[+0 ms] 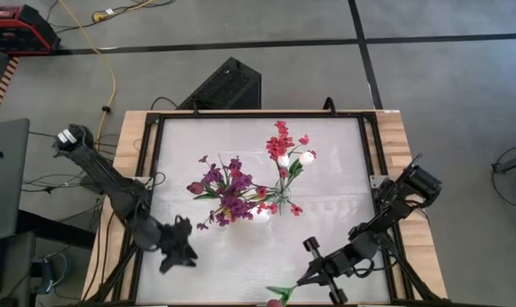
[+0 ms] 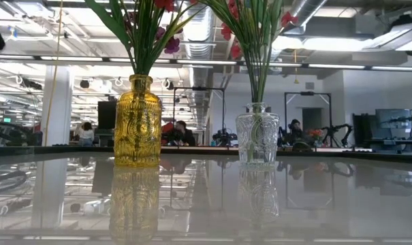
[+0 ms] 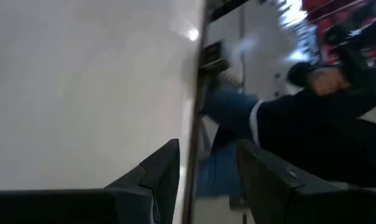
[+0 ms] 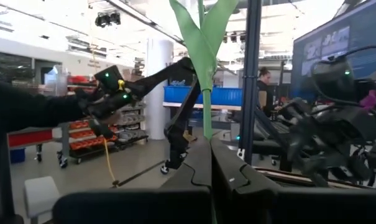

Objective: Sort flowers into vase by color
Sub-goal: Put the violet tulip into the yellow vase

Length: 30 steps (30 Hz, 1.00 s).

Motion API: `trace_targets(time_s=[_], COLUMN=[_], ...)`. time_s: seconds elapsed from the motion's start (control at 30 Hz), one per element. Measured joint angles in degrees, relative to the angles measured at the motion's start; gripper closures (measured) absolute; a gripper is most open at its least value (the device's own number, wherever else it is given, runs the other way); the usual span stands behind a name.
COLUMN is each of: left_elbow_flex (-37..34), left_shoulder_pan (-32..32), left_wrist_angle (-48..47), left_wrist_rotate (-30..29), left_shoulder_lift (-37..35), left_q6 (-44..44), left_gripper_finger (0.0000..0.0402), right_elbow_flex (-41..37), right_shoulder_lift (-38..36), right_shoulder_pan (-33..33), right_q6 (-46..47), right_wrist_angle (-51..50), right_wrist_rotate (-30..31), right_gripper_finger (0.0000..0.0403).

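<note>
A yellow vase (image 2: 137, 122) holds purple flowers (image 1: 223, 183). A clear vase (image 2: 257, 136) holds red-pink flowers (image 1: 283, 136) and white buds (image 1: 306, 157). Both stand near the table's middle. My right gripper (image 1: 302, 281), at the near edge right of centre, is shut on a green-stemmed flower (image 1: 279, 292). The flower's leaves and dark pink blossom (image 1: 275, 302) reach over the near edge. My left gripper (image 1: 176, 249) is open and empty at the near left, and shows in its wrist view (image 3: 206, 180). My right gripper pinches the flower's thin green stem (image 4: 206, 127) between its two fingers, just below the long leaves (image 4: 203, 37). The fingers come level from the table's right, slanting toward the near edge. The stem runs across the fingers, its leafy end beyond them.
The dark frame rail (image 1: 368, 162) borders the glossy table top. A black box (image 1: 223, 85) sits beyond the far edge. A person in jeans (image 3: 225, 112) is beside the table's edge in the left wrist view. Bare table lies between the vases and the near edge.
</note>
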Motion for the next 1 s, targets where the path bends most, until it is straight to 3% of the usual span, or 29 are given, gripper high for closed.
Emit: trace_targets(time_s=[0.27, 0.5, 0.6, 0.8, 1.0], left_elbow_flex=[5.32, 17.21, 24.37, 38.63, 46.85], left_shoulder_pan=[-7.11, -4.58, -2.57, 0.40, -0.05], left_wrist_angle=[16.38, 28.53, 33.30, 34.44, 34.68], left_wrist_rotate=[-14.77, -26.84, -29.07, -31.85, -39.29], left_shoulder_lift=[15.59, 33.24, 41.37, 52.81, 55.84], left_q6=[13.35, 40.81, 50.55, 63.87, 76.55], left_gripper_finger=[0.0255, 0.0255, 0.0255, 0.0255, 0.0255], right_elbow_flex=[3.10, 6.79, 7.54, 7.58, 7.60], right_shoulder_lift=[0.02, 0.00, 0.00, -0.04, -0.04], right_shoulder_pan=[-3.51, -4.84, -4.85, -4.85, -4.70], right_q6=[0.47, 0.46, 0.41, 0.18, -0.17], right_wrist_angle=[-4.36, -12.99, -15.87, -15.91, -16.59], right_wrist_rotate=[-5.18, -5.44, -5.42, -4.97, -2.66], right_gripper_finger=[0.0386, 0.0386, 0.0386, 0.0386, 0.0386])
